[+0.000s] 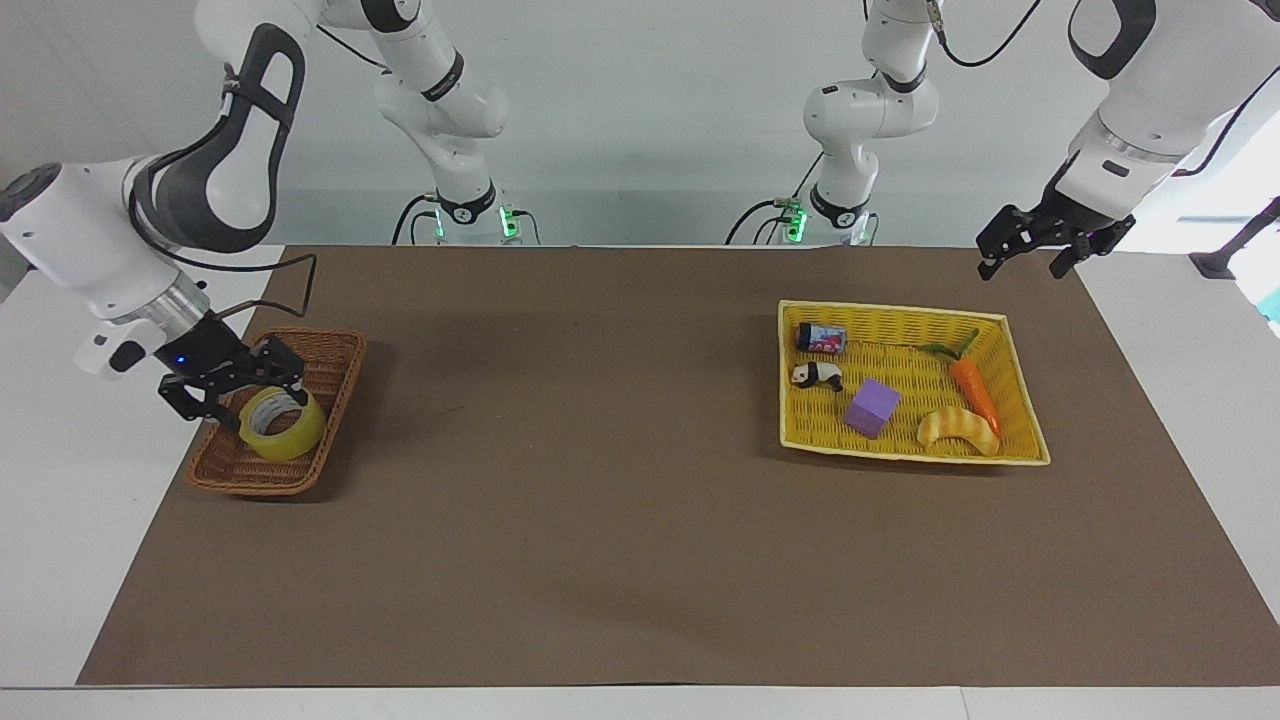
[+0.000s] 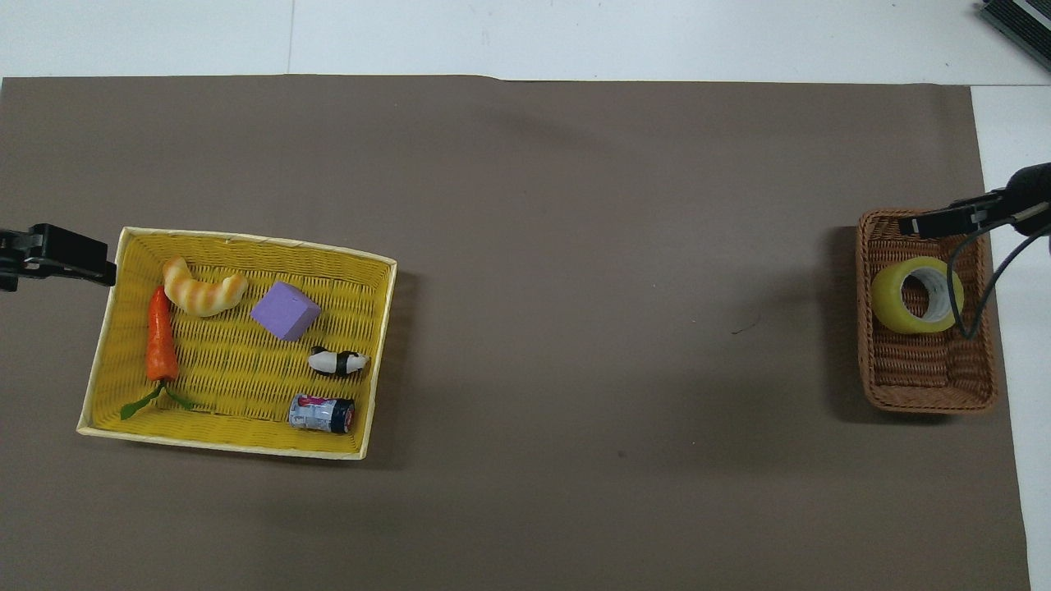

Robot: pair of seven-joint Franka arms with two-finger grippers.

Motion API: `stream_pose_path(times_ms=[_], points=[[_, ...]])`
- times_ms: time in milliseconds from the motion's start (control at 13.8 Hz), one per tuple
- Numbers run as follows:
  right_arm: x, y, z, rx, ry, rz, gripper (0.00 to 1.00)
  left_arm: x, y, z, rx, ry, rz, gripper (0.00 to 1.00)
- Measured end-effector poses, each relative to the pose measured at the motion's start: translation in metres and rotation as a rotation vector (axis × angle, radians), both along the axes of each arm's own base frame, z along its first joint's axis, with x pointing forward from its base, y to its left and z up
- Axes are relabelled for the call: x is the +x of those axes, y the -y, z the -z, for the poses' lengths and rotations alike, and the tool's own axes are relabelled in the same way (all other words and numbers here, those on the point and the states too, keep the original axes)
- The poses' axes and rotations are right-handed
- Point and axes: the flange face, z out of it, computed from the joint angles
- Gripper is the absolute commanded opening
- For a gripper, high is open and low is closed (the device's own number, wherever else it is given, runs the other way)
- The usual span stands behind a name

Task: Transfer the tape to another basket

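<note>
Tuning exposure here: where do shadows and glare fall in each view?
Facing view: the basket casts a soft shadow toward the table's middle; bright glare washes the picture's right edge. Overhead view: the yellow tray shadows the mat likewise; no strong glare on the tape.

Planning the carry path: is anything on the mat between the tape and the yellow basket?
Nothing visible. The tape sits in the brown basket; bare mat runs to the yellow basket.
</note>
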Motion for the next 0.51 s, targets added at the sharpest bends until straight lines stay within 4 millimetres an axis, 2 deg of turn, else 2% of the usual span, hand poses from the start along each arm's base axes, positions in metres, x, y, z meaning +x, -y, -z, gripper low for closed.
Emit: stream_pose_path(times_ms=[289,506], points=[[-0.003,-0.073,-0.043,-0.099,0.002,0.123,1.00,0.000,0.000,0.000,0.000,0.000,0.000,1.00],[-0.016,-0.128,-0.067,-0.116,-0.028,0.228,1.00,0.000,0.000,0.000,0.000,0.000,0.000,1.00]])
